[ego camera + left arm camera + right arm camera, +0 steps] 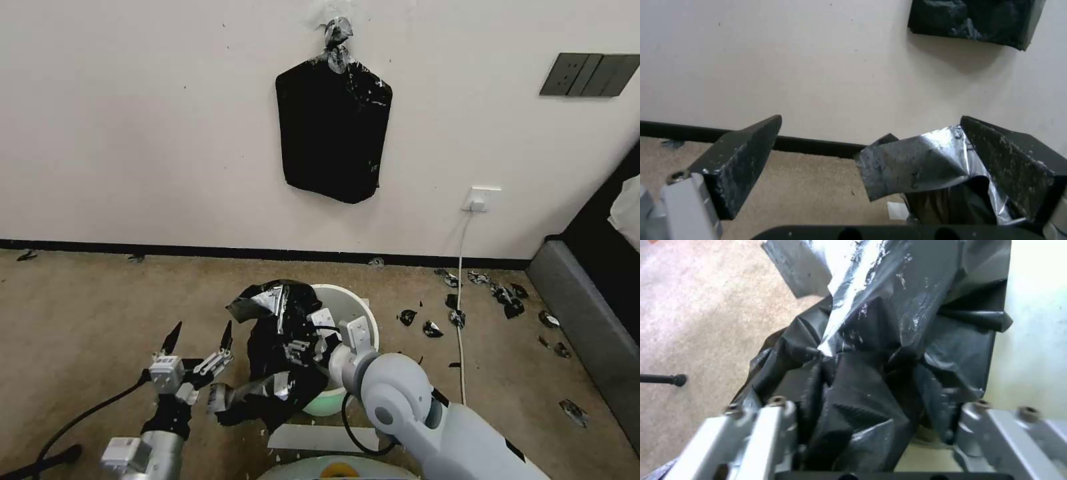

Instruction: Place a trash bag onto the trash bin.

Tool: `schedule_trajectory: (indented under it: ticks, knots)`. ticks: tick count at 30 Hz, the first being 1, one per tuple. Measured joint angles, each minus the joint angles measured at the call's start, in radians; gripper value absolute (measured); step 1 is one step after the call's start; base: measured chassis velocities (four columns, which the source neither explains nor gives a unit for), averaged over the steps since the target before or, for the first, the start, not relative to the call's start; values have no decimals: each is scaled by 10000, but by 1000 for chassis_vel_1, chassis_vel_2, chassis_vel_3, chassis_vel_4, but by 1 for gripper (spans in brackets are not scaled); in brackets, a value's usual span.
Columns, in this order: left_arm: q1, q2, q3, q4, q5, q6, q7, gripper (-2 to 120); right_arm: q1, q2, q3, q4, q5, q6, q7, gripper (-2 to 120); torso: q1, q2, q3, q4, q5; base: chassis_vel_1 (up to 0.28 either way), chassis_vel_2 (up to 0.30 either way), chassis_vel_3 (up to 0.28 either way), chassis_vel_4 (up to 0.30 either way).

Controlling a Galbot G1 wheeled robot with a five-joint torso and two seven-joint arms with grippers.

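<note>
1. Over the left side of the trash bin [350, 313], I'm seeing the trash bag [283, 353] hanging crumpled, part of it draped on the rim and the rest sagging down the bin's outside toward the carpet [100, 313].
2. I'm watching the bin standing upright on the carpet just in front of my base, its white inside still showing bare on the right half.
3. I'm holding my right gripper [320, 333] at the bin's left rim, pushed into the bag; in the right wrist view the black plastic [871, 373] is bunching between the two spread finger links, but I cannot tell whether the tips are pinching it.
4. I'm keeping my left gripper [199, 340] just left of the bag, fingers pointing up and spread wide apart; in the left wrist view a shiny flap of the bag [916, 166] is lying against one finger while the other is standing clear.
5. Behind the bin, I'm seeing a flat black bundle [333, 127] hanging on the wall [133, 133], a white cable [460, 280] running down from an outlet, and black scraps [507, 297] lying scattered on the carpet to the right.
</note>
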Motion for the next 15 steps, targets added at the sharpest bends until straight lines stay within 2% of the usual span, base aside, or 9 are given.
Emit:
schedule_trajectory:
  ticks: [1, 3, 6, 7, 10, 11, 13, 15]
  knots:
    - [-11, 12, 0, 0, -6, -1, -8, 100, -8, -10, 6, -1, 53, 0, 13, 45, 0, 0, 0, 0, 0, 0, 0, 0, 0]
    - [-16, 25, 0, 0, -9, -1, -11, 100, -12, -14, 12, -2, 75, 1, 22, 42, 0, 0, 0, 0, 0, 0, 0, 0, 0]
    - [-18, 86, 76, 0, -10, 4, -15, 100, -17, -9, 21, -1, 87, 3, 46, 27, 0, 0, 0, 0, 0, 0, 0, 0, 0]
    - [-18, 86, 76, 0, -10, 4, -15, 100, -17, -9, 21, -1, 87, 3, 46, 27, 0, 0, 0, 0, 0, 0, 0, 0, 0]
    - [-5, 285, 171, 0, -59, 192, 1, 100, -34, -12, 31, 7, 87, 5, 81, 14, 0, 0, 0, 0, 0, 0, 0, 0, 0]
    - [-5, 285, 171, 0, -59, 192, 1, 100, -34, -12, 31, 7, 87, 5, 81, 14, 0, 0, 0, 0, 0, 0, 0, 0, 0]
    - [34, 580, 219, -12, -294, 589, 212, 100, -45, -45, 34, 91, 87, 7, 88, 1, 0, 0, 0, 0, -1, 0, 0, 0, 0]
    - [51, 722, 233, -46, -482, 868, 348, 100, -45, -64, 34, 130, 87, 8, 89, 0, 0, 0, 0, 1, -1, 0, 0, 0, 0]
